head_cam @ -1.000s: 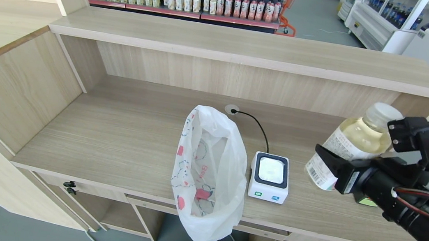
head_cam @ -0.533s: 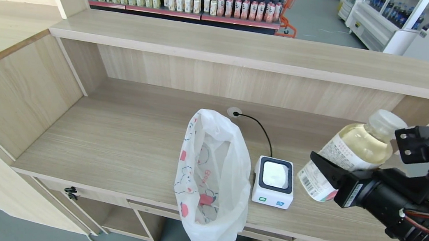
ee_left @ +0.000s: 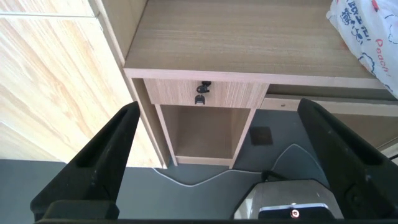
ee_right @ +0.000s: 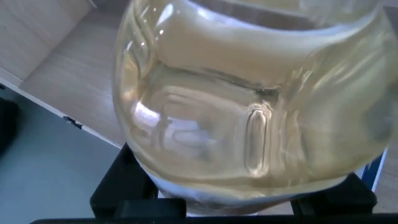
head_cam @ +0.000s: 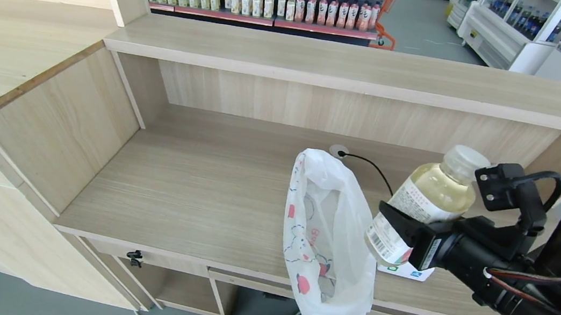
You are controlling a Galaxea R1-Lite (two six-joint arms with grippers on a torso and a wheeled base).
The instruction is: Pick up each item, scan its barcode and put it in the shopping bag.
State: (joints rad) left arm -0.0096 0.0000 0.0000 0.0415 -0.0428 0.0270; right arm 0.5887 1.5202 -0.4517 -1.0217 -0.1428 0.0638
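In the head view, my right gripper (head_cam: 408, 229) clamped the tilted bottle (head_cam: 423, 209) above the scanner (head_cam: 409, 272), just beside the shopping bag (head_cam: 326, 239) on the counter (head_cam: 210, 197). At my left wrist, my left gripper (ee_left: 219, 107) gaped wide, facing a drawer (ee_left: 233, 93). At my right wrist, the bottle sat gripped.

There is one bottle (head_cam: 430, 196), with one white cap (head_cam: 465, 157) and one barcode (head_cam: 383, 242) on its label. There is one shopping bag (head_cam: 332, 240). One scanner (head_cam: 409, 272) peeks out from behind the bottle, and one black cable (head_cam: 371, 165) runs to one round hole (head_cam: 338, 150) in the single counter (head_cam: 200, 190). Three black fittings (head_cam: 135, 256) sit on the fronts below it. The far shelf carries one row of small bottles (head_cam: 257, 4), probably over twenty, though they are too small to count surely.
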